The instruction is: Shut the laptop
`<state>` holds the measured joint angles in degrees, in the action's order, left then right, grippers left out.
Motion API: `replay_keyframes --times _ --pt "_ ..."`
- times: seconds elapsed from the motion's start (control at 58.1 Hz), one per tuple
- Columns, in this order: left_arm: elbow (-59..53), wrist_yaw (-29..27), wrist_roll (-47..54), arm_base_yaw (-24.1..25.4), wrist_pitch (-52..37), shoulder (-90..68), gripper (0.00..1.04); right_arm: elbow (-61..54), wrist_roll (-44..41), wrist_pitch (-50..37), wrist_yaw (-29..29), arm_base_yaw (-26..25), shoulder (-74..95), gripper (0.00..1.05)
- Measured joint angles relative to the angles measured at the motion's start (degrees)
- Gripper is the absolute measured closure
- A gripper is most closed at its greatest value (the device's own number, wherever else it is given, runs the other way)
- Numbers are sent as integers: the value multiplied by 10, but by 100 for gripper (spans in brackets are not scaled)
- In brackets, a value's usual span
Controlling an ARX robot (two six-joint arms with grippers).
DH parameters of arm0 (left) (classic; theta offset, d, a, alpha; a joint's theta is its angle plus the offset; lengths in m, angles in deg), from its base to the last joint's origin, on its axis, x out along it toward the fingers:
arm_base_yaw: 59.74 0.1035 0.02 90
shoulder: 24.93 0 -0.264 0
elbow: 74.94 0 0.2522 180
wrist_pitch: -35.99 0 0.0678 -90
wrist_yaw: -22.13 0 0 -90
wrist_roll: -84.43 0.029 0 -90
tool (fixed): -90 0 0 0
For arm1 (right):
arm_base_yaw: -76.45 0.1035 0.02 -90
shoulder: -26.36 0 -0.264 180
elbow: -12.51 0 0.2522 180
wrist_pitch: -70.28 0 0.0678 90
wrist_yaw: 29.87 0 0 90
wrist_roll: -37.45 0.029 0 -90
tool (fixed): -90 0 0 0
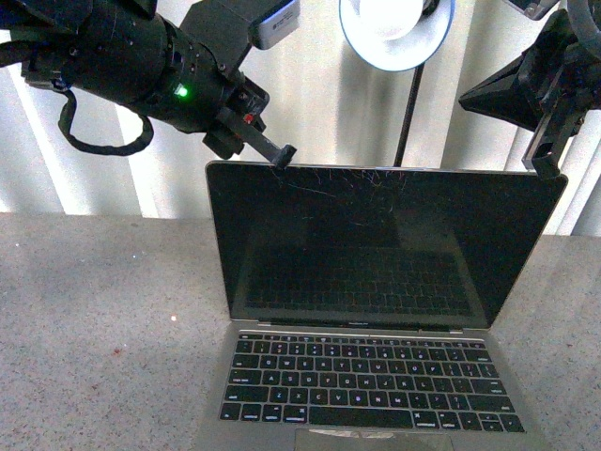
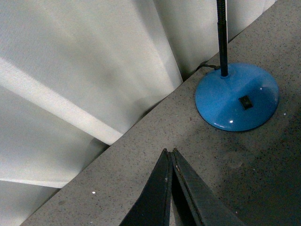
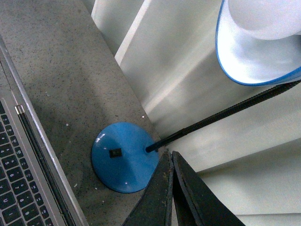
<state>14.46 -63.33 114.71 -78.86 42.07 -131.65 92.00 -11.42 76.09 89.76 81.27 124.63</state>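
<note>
**Clerk:** Item one, laptop. Location, condition?

**Arm:** Laptop: on the speckled table, straight ahead of me. Lid fully raised, keyboard exposed. Closing: none done.

**Clerk:** Item two, claws?

**Arm:** My left claw: fingers pinched together, empty, tip at the lid's top edge near its left corner; I cannot confirm contact. My right claw: pinched together too, empty, just beside the top right corner.

**Clerk:** Outstanding?

**Arm:** In my judgement, the entire fold: the lid's top edge must come down until it meets the keyboard. Blue lamp: behind the lid, apart from it.
</note>
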Motion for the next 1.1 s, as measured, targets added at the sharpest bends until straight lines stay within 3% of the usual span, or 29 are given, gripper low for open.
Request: replay_keyframes --times 0.396,1.102 --pt "14 0 9 4 68 -4 101 16 -27 53 -12 25 14 102" --pt "14 14 34 2 107 3 101 -5 -77 89 -8 33 11 102"
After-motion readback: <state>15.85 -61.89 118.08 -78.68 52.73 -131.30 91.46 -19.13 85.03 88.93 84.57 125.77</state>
